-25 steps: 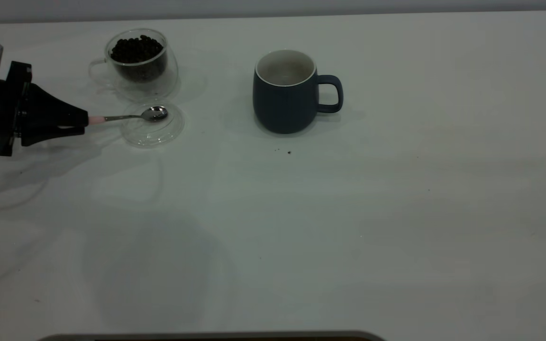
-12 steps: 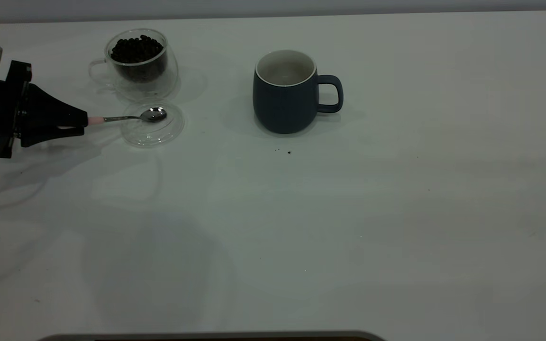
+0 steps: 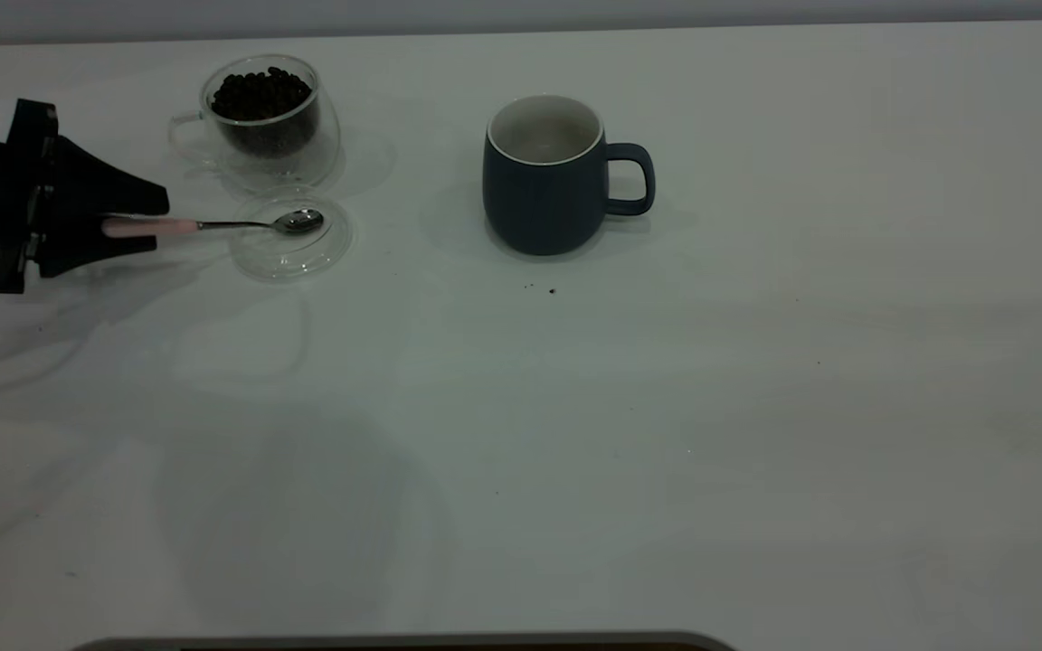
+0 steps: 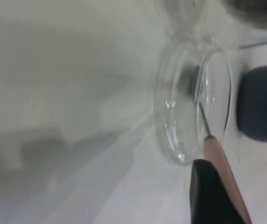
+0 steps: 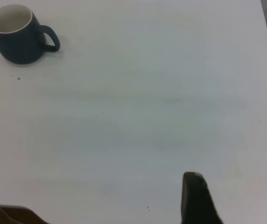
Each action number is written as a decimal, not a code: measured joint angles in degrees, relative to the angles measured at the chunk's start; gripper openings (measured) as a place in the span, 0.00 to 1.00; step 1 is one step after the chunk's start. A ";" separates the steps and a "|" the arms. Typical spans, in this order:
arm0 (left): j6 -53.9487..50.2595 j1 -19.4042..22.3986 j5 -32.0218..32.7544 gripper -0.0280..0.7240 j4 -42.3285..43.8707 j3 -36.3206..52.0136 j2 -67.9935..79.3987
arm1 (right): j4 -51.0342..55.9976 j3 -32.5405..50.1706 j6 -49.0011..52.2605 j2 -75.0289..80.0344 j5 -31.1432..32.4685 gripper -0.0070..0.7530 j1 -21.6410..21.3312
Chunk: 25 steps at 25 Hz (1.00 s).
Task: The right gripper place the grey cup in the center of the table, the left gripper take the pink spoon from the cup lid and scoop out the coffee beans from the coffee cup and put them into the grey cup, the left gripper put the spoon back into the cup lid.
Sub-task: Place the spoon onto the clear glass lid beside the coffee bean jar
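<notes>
At the left edge of the exterior view, the left gripper (image 3: 137,226) is reaching in sideways. Its fingers (image 3: 127,193) are standing a little apart around the pale handle of the pink spoon (image 3: 213,224), and I cannot tell if they are really pressing on it. The spoon is lying almost level, and its metal bowl is resting in the cup lid (image 3: 290,244), which is sitting flat on the table (image 3: 629,434) in the upper left of the frame. In the left wrist view the spoon handle (image 4: 224,172) is running beside one dark finger (image 4: 210,196), toward the clear lid (image 4: 192,100).

Just behind the lid, the coffee cup (image 3: 269,122) is standing upright with the coffee beans (image 3: 260,93) heaped inside it. The grey cup (image 3: 550,174) is standing upright in the upper middle of the frame, well apart from the lid, with its handle pointing to the right. A few dark crumbs (image 3: 550,290) are lying on the table just in front of it.

The right gripper (image 5: 231,200) is showing only in its own wrist view, at the bottom edge, far from the grey cup (image 5: 17,33). One dark finger (image 5: 196,198) is visible and a bit of the other at the frame edge, so the fingers are spread with nothing between them.
</notes>
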 joint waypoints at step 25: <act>3.00 -2.46 -1.02 0.69 -5.35 0.00 0.00 | 0.00 0.00 0.00 0.00 0.00 0.60 0.00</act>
